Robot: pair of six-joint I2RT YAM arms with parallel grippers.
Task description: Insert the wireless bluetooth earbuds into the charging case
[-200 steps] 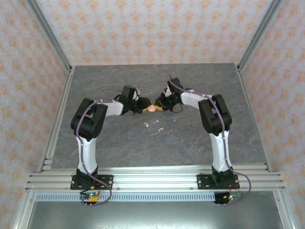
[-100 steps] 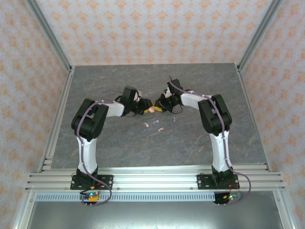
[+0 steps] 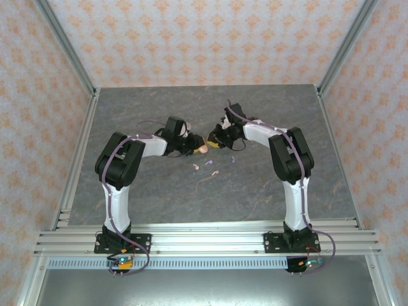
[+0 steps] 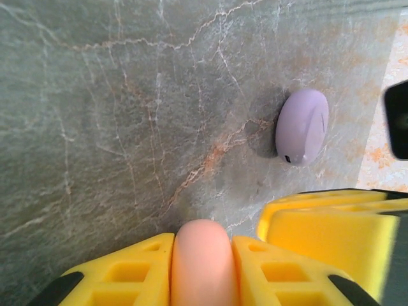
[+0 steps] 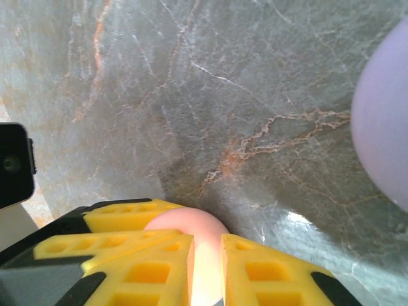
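Top external view puts both arms nose to nose mid-table at the pink case (image 3: 203,148), with the four earbuds (image 3: 208,163) loose just to the near side of it, none housed yet. On the left wrist camera, the left gripper (image 4: 202,240) is clamped on that case, with the lilac case (image 4: 301,126) nearby. On the right wrist camera, the right gripper (image 5: 207,241) is slightly open just off the same shell. It looks like a lid-opening: anchor the base firmly and lever gently. Overhead gives the earbud layout, while the wrist cameras give finger contact too small to read from above.

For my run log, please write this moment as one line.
left gripper: shut on pink case | right gripper: empty, just off same case | lilac case: on table | earbuds: loose on table
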